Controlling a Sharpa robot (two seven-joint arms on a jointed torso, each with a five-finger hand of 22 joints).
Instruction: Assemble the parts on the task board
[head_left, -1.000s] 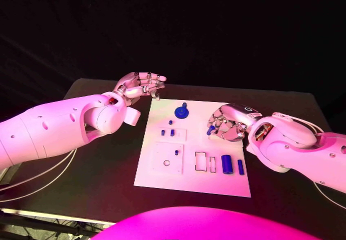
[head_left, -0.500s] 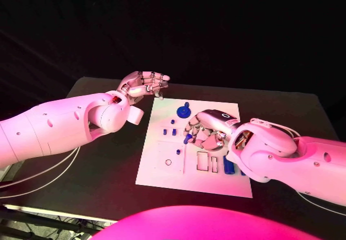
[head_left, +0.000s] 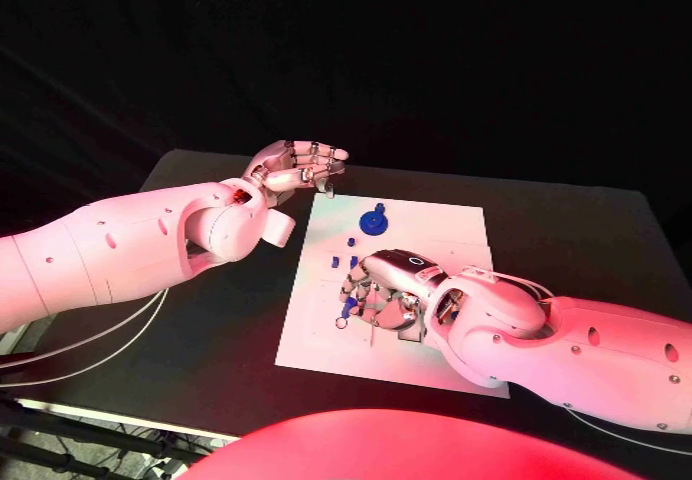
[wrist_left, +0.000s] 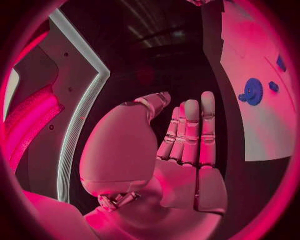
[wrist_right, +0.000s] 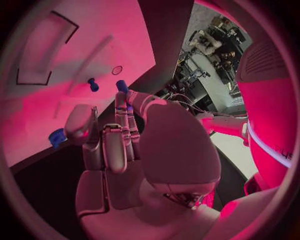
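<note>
The left hand (head_left: 296, 166) hovers off the task board's (head_left: 440, 225) far left corner, over the black table (head_left: 188, 350). It holds nothing; in the left wrist view its fingers (wrist_left: 190, 132) lie straight and side by side, with the thumb set a little apart from them.

The task board is a long white plate whose long axis runs away from the robot. Near its far end lies a round blue part (head_left: 376, 221) with a short stem pointing further away. Just nearer than that sit several small blue parts (head_left: 351, 241) in a loose cluster, too small to tell which way each one points.

The right hand (head_left: 378, 298) is over the middle of the task board, palm down, reaching toward the board's left side. It pinches a small blue part (head_left: 348, 308) at its fingertips; the right wrist view shows a blue part (wrist_right: 121, 86) at the fingertips, its long axis roughly in line with the fingers. There a small blue peg (wrist_right: 93, 84) lies on the board just beyond the fingertips, near a small round hole (wrist_right: 117, 70) and a rectangular recess (wrist_right: 45, 50).
</note>
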